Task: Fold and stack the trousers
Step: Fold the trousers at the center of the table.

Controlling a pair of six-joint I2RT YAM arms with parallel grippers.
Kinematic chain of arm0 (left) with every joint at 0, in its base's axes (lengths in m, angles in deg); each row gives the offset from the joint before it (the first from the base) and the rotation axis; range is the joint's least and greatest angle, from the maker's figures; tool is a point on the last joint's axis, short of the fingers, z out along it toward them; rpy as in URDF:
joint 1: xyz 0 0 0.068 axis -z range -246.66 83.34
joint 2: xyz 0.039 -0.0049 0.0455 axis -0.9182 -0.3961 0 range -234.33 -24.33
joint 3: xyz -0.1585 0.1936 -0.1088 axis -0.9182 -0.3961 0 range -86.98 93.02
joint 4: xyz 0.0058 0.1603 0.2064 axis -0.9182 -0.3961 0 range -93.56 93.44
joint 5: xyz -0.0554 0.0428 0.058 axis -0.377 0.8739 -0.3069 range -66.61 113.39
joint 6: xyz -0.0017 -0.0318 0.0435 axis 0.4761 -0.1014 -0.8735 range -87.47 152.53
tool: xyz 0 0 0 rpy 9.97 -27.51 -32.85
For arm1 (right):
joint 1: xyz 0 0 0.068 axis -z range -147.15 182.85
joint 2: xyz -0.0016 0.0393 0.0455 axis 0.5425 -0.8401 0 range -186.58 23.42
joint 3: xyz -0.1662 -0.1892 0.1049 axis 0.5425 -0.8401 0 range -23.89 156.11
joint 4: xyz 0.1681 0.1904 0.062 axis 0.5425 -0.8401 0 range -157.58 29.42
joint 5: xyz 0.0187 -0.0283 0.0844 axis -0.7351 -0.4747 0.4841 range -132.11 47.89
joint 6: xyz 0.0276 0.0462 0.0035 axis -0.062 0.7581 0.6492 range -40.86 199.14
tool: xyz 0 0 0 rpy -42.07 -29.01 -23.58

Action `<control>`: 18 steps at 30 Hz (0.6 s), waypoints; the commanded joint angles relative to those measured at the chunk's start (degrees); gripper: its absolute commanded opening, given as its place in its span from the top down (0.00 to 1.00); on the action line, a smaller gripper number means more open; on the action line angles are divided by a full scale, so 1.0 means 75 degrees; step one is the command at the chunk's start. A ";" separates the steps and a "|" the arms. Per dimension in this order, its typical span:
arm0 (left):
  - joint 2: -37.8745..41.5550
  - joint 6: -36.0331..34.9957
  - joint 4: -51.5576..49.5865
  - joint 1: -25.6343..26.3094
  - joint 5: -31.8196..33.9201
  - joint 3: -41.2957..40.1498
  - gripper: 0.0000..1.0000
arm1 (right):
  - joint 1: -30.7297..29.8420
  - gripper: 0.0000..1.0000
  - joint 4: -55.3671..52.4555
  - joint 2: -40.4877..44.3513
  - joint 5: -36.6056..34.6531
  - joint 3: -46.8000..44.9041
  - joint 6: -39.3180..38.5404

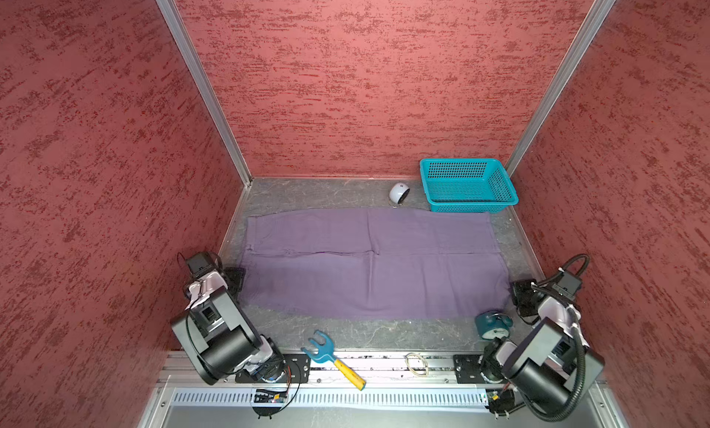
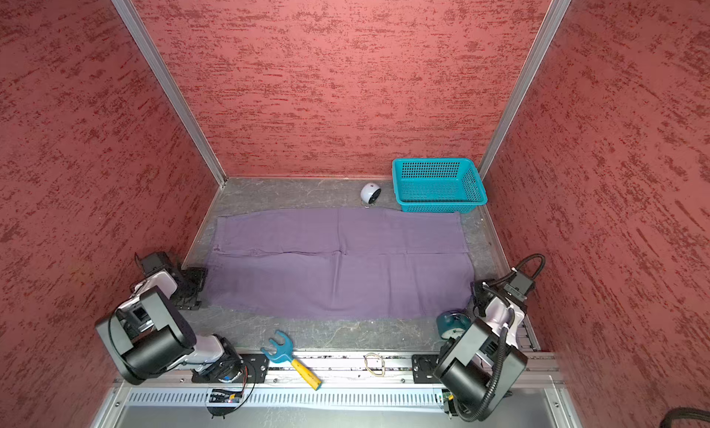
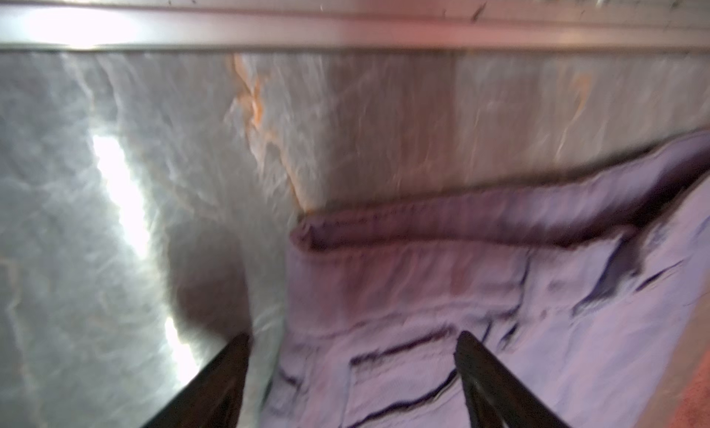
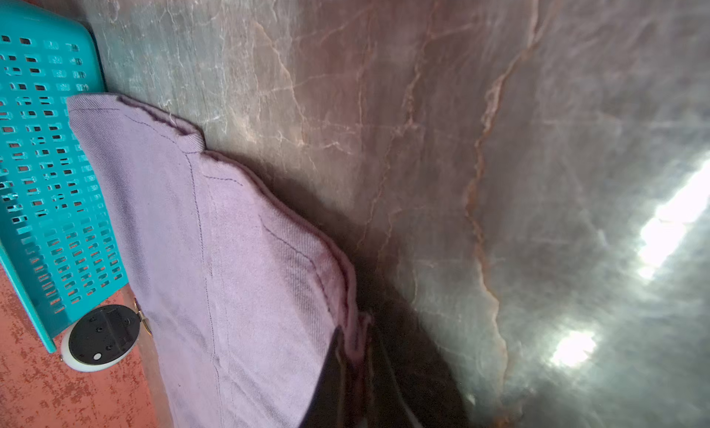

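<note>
**Barely begun: trousers flat, no fold laid yet**

Spread out full length, the trousers (image 1: pixel 369 261) lie flat in the middle of the table (image 1: pixel 307 193), and both top views show no fold in them. Their long axis runs across the table from the robot's left to its right. A waistband shows at the left end, so the waist points to the robot's left and the cuffs to its right. The far right corner lies just beside the teal basket (image 1: pixel 461 161).

Folding and stacking are judged to be all ahead; only the taking hold is under way. At the right end, the right pincer (image 4: pixel 355 330) is clamped on the cloth's edge, a ridge of purple pinched between its fingers. At the left end, the left pincer (image 3: pixel 353 337) stands with its fingers apart, straddling the cloth near the waist opening and gripping nothing. That wrist view is blurred, so whether a fingertip touches the cloth cannot be told.
</note>
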 commanded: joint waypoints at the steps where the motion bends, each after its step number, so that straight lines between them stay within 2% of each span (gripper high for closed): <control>1: -0.0372 0.0073 0.0572 -0.0096 -0.0131 -0.0297 0.35 | 0.0056 1.00 0.0112 -0.0041 0.0059 0.0085 0.0092; 3: -0.0503 0.0080 0.0642 -0.0099 -0.0139 -0.0317 0.50 | 0.0061 1.00 0.0052 -0.0064 0.0005 0.0122 0.0082; 5: -0.0577 0.0108 0.0642 -0.0099 -0.0151 -0.0299 0.74 | 0.0064 1.00 -0.0001 -0.0054 -0.0057 0.0138 0.0058; 8: -0.0521 0.0115 0.0429 -0.0121 -0.0128 -0.0242 0.99 | 0.0061 1.00 -0.0054 0.0015 -0.0093 0.0115 0.0078; 12: 0.0051 0.0258 -0.0106 -0.0313 -0.0241 -0.0179 1.00 | 0.0060 1.00 -0.0144 0.0131 -0.0060 0.0143 0.0140; 18: 0.1639 0.0327 -0.1320 -0.0926 -0.0700 0.0456 1.00 | 0.0061 1.00 -0.0330 0.0329 -0.0203 0.0370 0.0412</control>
